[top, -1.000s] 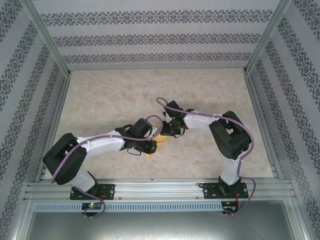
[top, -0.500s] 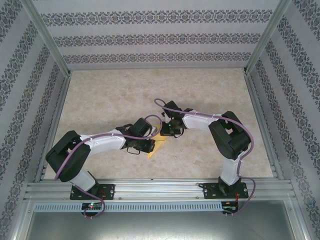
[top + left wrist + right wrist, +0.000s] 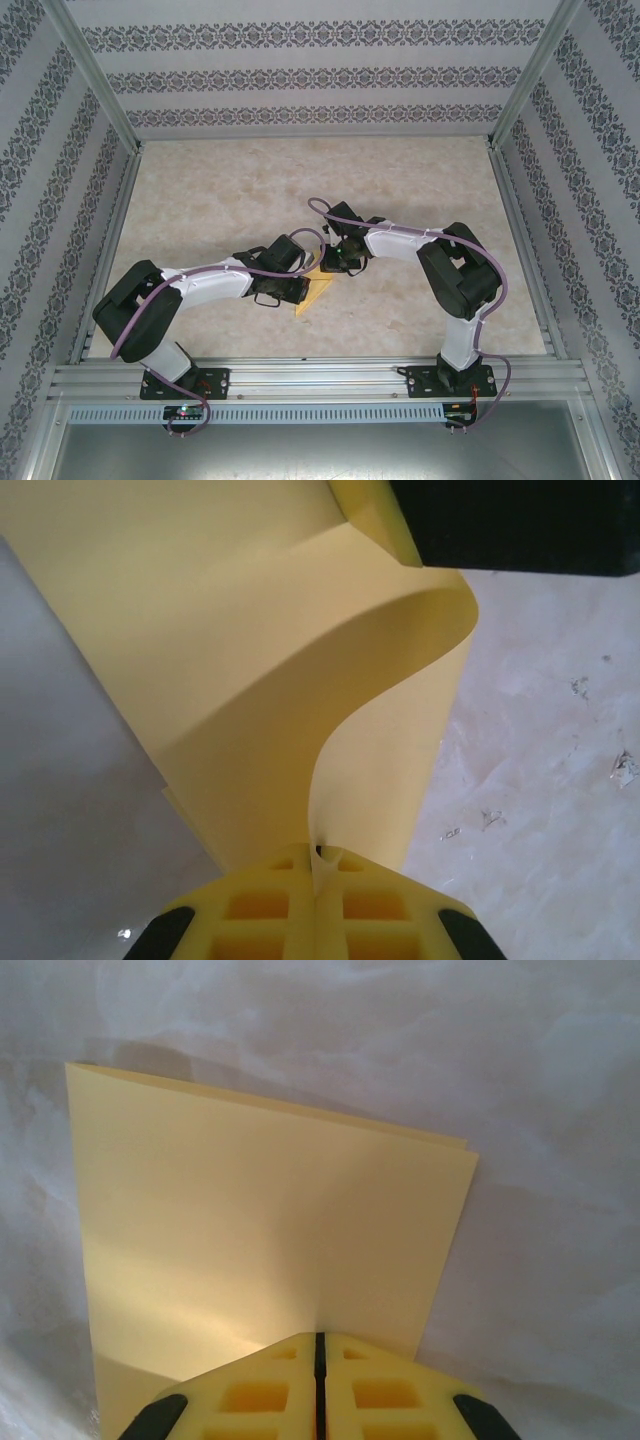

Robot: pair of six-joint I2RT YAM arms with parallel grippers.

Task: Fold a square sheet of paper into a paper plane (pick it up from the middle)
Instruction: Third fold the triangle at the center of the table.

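Note:
The yellow square sheet of paper (image 3: 316, 294) lies mid-table between the two arms, doubled over into layers; a paper plane is out of view. My left gripper (image 3: 320, 855) is shut on an edge of the sheet (image 3: 230, 660), which curls upward in an S-bend from the pinch. In the top view the left gripper (image 3: 303, 288) sits at the sheet's left side. My right gripper (image 3: 320, 1338) is slightly open, with its tips resting on the flat folded sheet (image 3: 250, 1220), and a faint crease runs ahead of them. From above, the right gripper (image 3: 336, 264) points down at the sheet's far corner.
The marble-patterned tabletop (image 3: 300, 180) is ringed by patterned walls and aluminium rails (image 3: 310, 375). The right arm's dark body (image 3: 515, 525) hangs close over the sheet's far end in the left wrist view. Open floor lies behind both grippers.
The left gripper has moved down slightly with the paper edge. The raised yellow flap near the right gripper has come down, and more of the sheet lies flat.

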